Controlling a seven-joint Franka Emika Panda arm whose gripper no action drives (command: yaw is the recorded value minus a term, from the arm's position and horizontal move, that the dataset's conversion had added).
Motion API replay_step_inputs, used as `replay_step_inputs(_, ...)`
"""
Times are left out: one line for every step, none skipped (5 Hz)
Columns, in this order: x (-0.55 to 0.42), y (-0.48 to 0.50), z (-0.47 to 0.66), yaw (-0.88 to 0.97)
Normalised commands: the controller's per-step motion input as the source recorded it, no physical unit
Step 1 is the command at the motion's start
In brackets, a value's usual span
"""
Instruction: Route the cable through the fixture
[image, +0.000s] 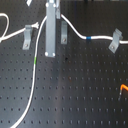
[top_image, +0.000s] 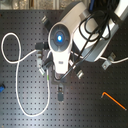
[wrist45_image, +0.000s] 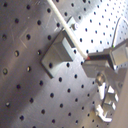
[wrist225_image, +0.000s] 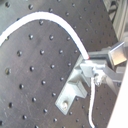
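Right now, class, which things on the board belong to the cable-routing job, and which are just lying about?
Job: long thin white cable; upright grey metal clip bracket; slanted grey metal clip; gripper.
Lying about: short orange wire.

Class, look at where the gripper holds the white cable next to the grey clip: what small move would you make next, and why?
Probably lower the cable into the clip. In the first wrist view the gripper pinches the cable, which runs across the clip's top rather than down in its slot, so a short downward move should seat it.
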Motion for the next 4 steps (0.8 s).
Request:
replay_step_inputs(-0.275, 0.332, 0.08, -0.51)
replay_step_inputs(-0.161, 0.349, 0.23, 0.00)
replay_step_inputs(0.000, 0.000, 0.02, 0.00)
replay_step_inputs(0.047, -0.002, 0.06, -0.05)
